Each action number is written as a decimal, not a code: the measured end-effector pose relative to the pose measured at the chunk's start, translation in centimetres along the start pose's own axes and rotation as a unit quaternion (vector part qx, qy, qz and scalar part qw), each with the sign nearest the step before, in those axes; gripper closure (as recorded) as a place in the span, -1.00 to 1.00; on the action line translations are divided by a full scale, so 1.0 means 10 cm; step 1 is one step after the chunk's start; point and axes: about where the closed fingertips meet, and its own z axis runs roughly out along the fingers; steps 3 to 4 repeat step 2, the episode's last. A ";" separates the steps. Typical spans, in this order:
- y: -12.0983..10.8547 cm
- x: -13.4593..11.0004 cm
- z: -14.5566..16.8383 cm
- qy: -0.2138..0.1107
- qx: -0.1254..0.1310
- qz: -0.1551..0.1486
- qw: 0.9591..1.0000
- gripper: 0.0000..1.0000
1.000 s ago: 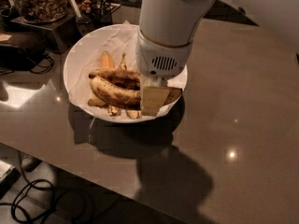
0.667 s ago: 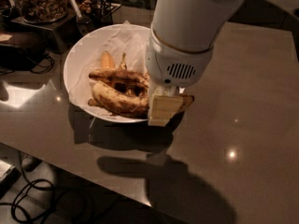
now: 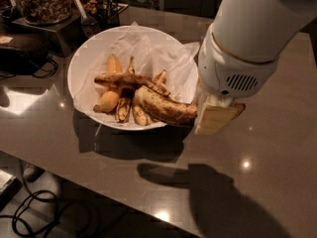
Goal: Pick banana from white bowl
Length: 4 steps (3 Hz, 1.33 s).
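Arm (image 3: 257, 24): white, thick, entering from the far right and reaching down and left, wrist housing with a vent grille (image 3: 241, 82) facing the camera. Gripper (image 3: 213, 115): below the wrist, just right of the bowl's near-right rim, above the table; cream fingers (image 3: 210, 122) pointing down, closed narrow on the right end of the banana. Banana (image 3: 163, 108): large, curved, dull yellow with heavy brown speckling; left end over the other fruit in the bowl, right end crossing the rim and passing behind the fingers, its tip showing to their right. Bowl (image 3: 81, 68): white, round, shallow, left of centre on the table, lined with crinkled paper (image 3: 148, 48) that stands above the far and right rim. Other contents: dark banana (image 3: 129, 80), thin, lying across the middle; small bananas (image 3: 108, 101), yellow-orange, on the left side. Table (image 3: 277, 148): glossy brown, showing light spots and the arm's shadow (image 3: 223, 197) in the near right. Far left: jar (image 3: 42, 1) of brown pieces on a dark stand. Near left, below table edge: black cables (image 3: 34, 214).
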 end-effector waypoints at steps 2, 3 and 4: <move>-0.13 0.53 0.11 0.039 -0.002 0.029 0.999 1.00; -0.13 0.53 0.11 0.039 -0.002 0.029 0.999 1.00; -0.13 0.53 0.11 0.039 -0.002 0.029 0.999 1.00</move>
